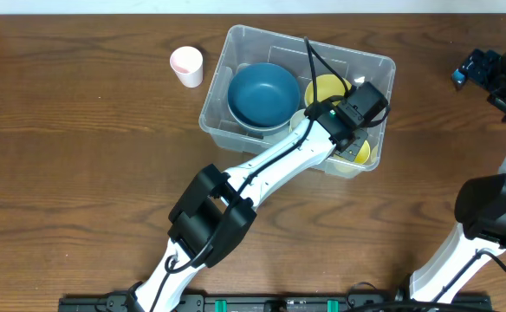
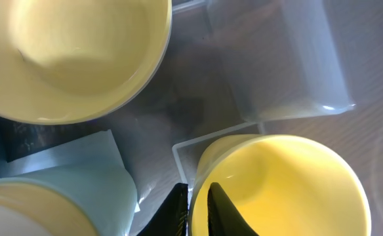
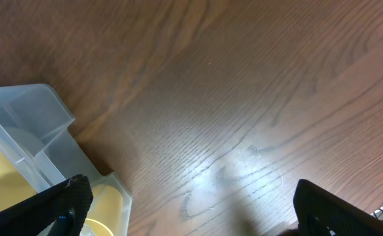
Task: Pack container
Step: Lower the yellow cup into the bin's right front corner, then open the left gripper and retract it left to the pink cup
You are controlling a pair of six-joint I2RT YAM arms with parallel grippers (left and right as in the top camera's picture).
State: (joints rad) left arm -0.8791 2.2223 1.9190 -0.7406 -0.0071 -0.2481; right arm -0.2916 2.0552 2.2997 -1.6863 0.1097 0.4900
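Note:
The clear plastic container (image 1: 236, 43) stands at the middle back of the table. It holds a big blue bowl (image 1: 263, 94), a yellow bowl (image 1: 327, 89) and a second yellow bowl (image 1: 363, 156) at its front right corner. My left gripper (image 2: 198, 211) is inside the container, shut on the rim of the second yellow bowl (image 2: 290, 190), one finger inside it and one outside. The other yellow bowl (image 2: 73, 52) lies beyond. My right gripper (image 3: 191, 210) is open and empty over bare wood, right of the container's corner (image 3: 27, 124).
A small pink-and-white cup (image 1: 186, 65) stands on the table left of the container. A pale blue piece with a cream inside (image 2: 80, 190) sits in the container next to my left fingers. The right arm (image 1: 478, 69) is at the far right edge.

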